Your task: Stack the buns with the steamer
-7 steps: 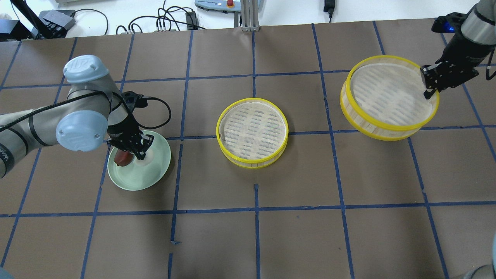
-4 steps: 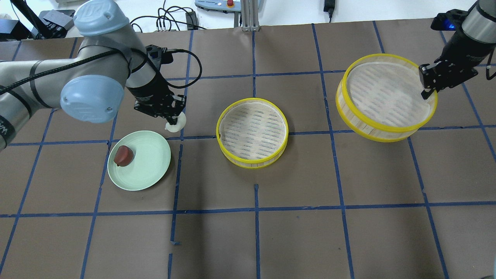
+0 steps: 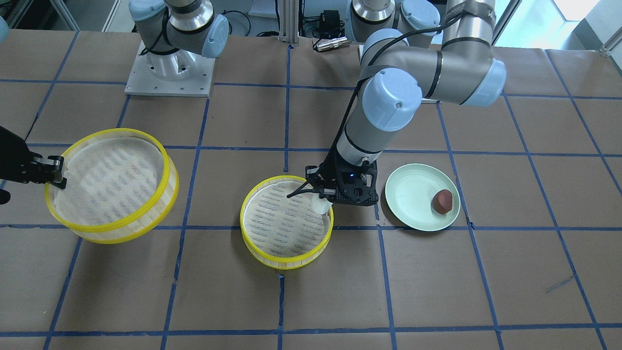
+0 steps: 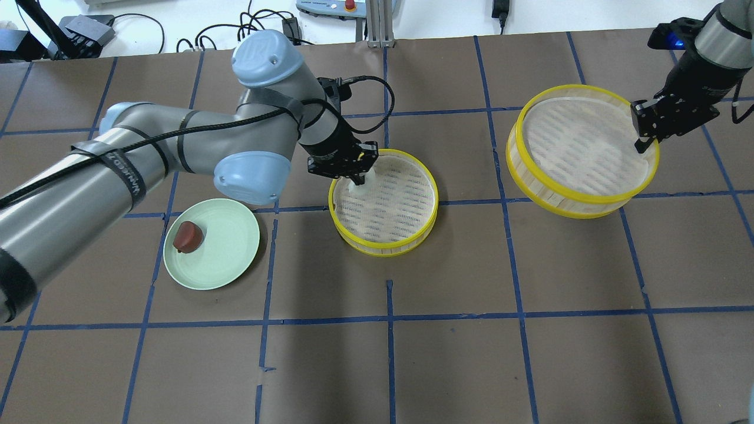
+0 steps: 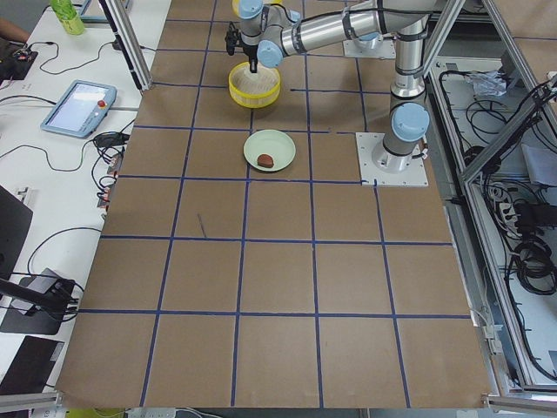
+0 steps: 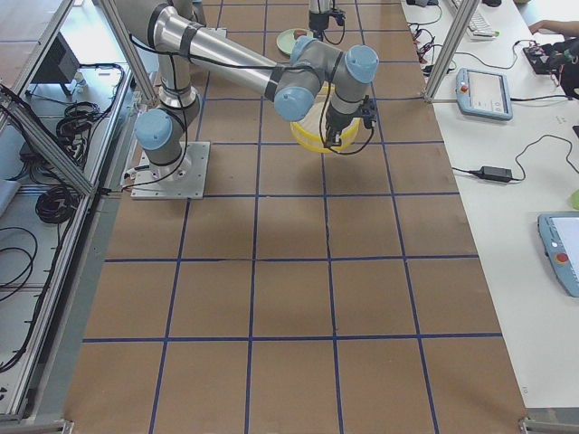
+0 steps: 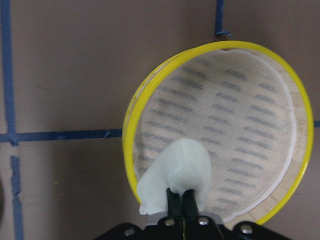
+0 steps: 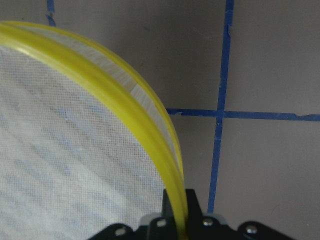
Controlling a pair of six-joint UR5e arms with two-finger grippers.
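A white bun [image 4: 358, 187] is pinched by the left gripper [image 4: 357, 178], one steamer [image 4: 554, 199] rim clamped by the right gripper [image 4: 641, 144]. Two buns [image 4: 188, 237], two steamers [image 4: 383, 246] are counted.

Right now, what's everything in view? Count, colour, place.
white bun: 1, white, in the left gripper, over the middle basket's edge
brown bun: 1, reddish-brown, on the plate
plate: 1, pale green, on the table, robot's left side
middle basket: 1, yellow rim, table centre
raised basket: 1, yellow rim, tilted, robot's right side
table: 1, brown, blue tape grid
left gripper: 1, black, shut on white bun
right gripper: 1, black, shut on raised basket's rim
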